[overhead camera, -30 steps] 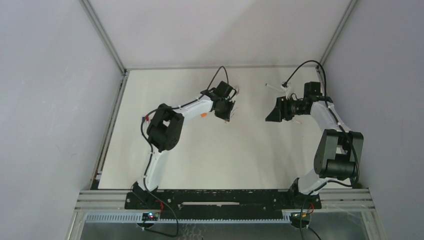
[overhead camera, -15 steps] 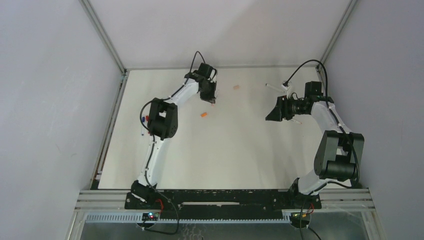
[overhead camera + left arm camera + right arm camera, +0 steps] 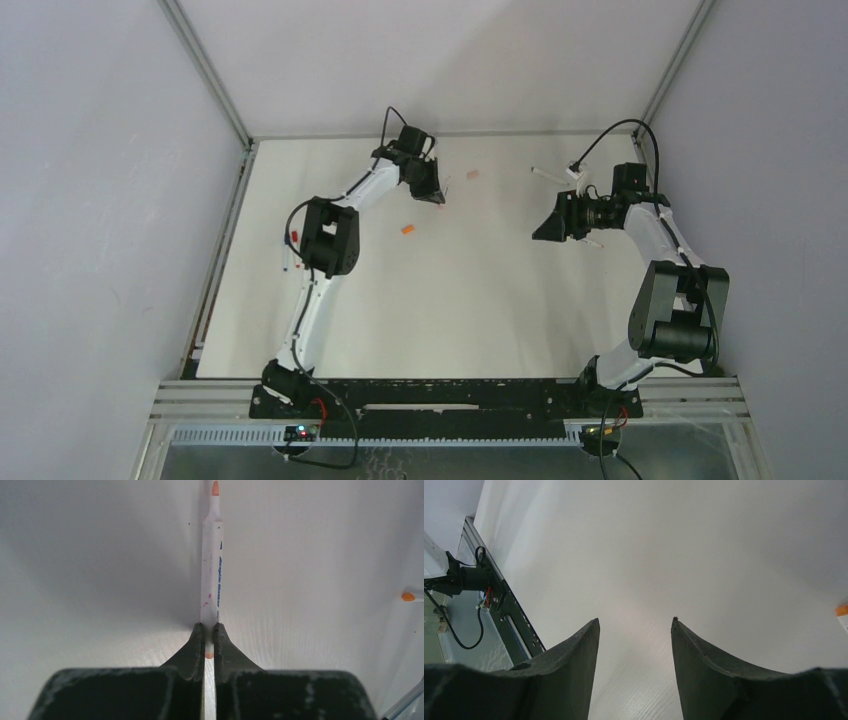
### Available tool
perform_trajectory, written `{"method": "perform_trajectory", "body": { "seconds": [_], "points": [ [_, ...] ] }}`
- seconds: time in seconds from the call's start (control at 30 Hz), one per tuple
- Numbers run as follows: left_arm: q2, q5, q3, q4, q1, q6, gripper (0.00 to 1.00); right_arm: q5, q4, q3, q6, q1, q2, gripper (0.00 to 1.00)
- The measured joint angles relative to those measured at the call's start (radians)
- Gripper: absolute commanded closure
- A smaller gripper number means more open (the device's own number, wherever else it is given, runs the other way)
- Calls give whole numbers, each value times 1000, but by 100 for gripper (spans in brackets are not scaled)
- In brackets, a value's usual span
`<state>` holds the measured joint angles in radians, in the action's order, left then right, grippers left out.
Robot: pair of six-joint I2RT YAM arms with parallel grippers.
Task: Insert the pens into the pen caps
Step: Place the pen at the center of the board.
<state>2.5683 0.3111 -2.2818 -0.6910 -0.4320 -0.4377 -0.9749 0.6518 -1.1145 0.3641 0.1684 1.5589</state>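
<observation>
One pen is in play right now: the left end effector is clamped tight on its white barrel, orange tip pointing away from the camera, up near the far side of the tabletop. I'd call this the carry step: pen grabbed, not capped yet. The next move needs a cap lined up square with that tip. The orange cap lying loose beside the left arm looks like the match, though a pinkish cap sits closer and I can't tell the shade for sure. The right end effector hangs with its fingers apart and nothing between them, so it could probably pick up and steady a cap. A spare pen lies just beyond the right arm. I don't see anything between the held pen and either cap.
</observation>
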Motion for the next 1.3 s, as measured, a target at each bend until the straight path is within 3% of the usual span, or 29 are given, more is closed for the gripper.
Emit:
{"method": "perform_trajectory", "body": {
  "seconds": [0.27,0.43,0.63,0.9,1.1,1.3],
  "points": [
    [-5,8,14,0,0,-33,99,1,-9,0,-10,-30,2,39],
    [-101,11,180,15,-10,-28,98,4,-6,-9,-12,-76,25,40],
    [-285,-5,483,63,-92,-45,87,61,-41,-20,-82,-155,60,41],
    [-421,33,719,215,-183,-146,54,201,-196,-22,-331,-310,134,44],
    [-537,63,845,356,-163,-193,51,299,-242,-22,-483,-385,167,45],
    [-779,22,1026,433,-137,-171,53,449,-267,-22,-580,-458,167,55]
  ]
}}
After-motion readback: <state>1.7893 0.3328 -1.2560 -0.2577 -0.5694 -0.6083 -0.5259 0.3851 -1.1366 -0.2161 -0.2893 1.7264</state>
